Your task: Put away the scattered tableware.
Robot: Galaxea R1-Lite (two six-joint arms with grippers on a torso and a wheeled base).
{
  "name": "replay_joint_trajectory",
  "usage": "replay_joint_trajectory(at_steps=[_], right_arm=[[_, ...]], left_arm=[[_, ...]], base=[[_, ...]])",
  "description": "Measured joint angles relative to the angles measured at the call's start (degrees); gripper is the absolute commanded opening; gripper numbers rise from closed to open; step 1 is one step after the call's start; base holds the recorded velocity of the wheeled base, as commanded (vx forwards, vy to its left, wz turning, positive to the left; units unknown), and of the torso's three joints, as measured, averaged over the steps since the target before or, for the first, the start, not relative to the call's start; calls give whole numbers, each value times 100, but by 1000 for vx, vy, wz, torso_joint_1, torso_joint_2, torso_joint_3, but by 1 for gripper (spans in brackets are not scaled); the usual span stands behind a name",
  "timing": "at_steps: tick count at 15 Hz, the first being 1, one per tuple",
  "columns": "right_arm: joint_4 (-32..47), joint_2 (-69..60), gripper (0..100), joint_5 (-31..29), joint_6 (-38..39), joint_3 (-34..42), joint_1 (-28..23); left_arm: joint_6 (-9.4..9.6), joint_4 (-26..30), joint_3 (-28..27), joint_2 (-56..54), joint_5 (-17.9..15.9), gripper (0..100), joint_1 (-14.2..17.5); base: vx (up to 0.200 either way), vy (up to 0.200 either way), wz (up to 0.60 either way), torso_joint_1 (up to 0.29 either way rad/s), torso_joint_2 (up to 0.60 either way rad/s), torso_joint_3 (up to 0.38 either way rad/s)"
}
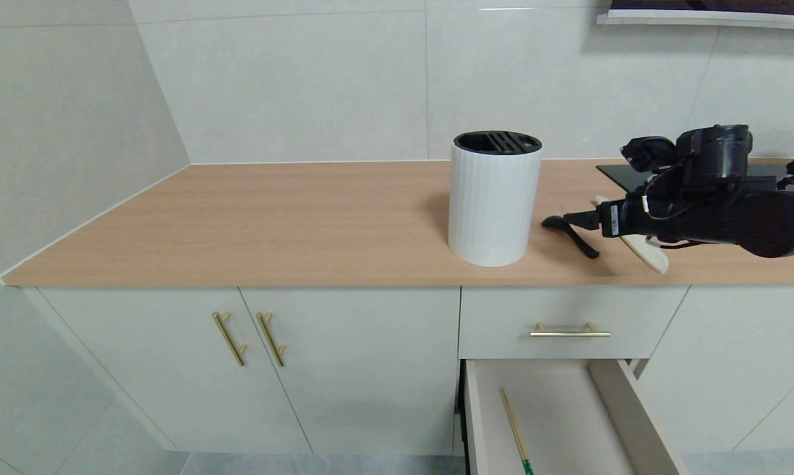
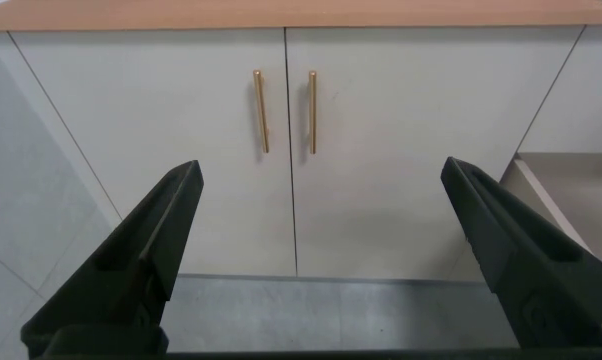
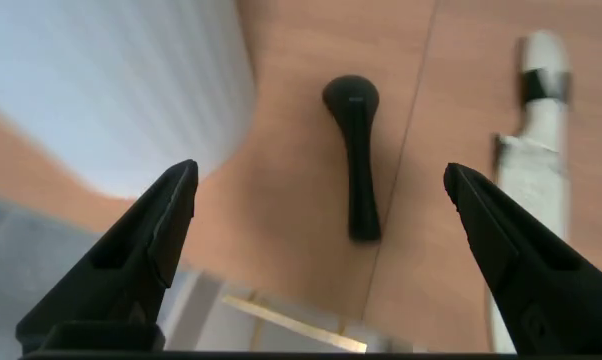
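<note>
Hanging over the counter (image 1: 272, 218), my right pincer (image 1: 576, 218) is spread wide open and grips nothing. It sits just to the right of the white pot (image 1: 494, 198). The pot stands upright on the counter and has a black top with slots in it.

The black spoon (image 1: 568, 234) lies flat on the counter just beside the pot, on the pot's right side. Its round end is nearest the pot and its handle points away. My right pincer is right above that spoon. From my right wrist I see the spoon lying between my two open fingers (image 3: 171, 230). I cannot tell if a finger touches it.

A long white tool (image 1: 649, 254) lies flat on the counter too. It is past the spoon, so it is farther from the pot than the spoon is. The spoon and the white tool are near each other but apart. A black stove top (image 1: 618, 175) sits in the counter to the right of the pot and farther back.

Below the pot and a little to its right, a drawer (image 1: 562, 409) is pulled open. Chopsticks (image 1: 514, 429) with a green end lie inside it, on the side nearest the pot.

My left pincer (image 2: 321, 170) is open wide too. It is down low, facing two cupboard doors (image 2: 181, 150) with gold handles (image 2: 261, 110). Those doors are below the pot and to its left.
</note>
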Motion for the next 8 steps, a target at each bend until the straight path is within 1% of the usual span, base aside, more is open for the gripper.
replay_joint_trajectory(at_steps=[2,5,8], right_arm=[[-233,347,100,52,-126,-115,-57],[-312,739,100,110,-154,-344,-234],[-321,933,100,150,-161,-385,-269]], left_arm=[[0,0,0,0,0,100,0],[0,0,0,0,0,100,0],[2,0,0,0,0,100,0]], base=[[0,0,0,0,0,0],[0,0,0,0,0,0],[0,0,0,0,0,0]])
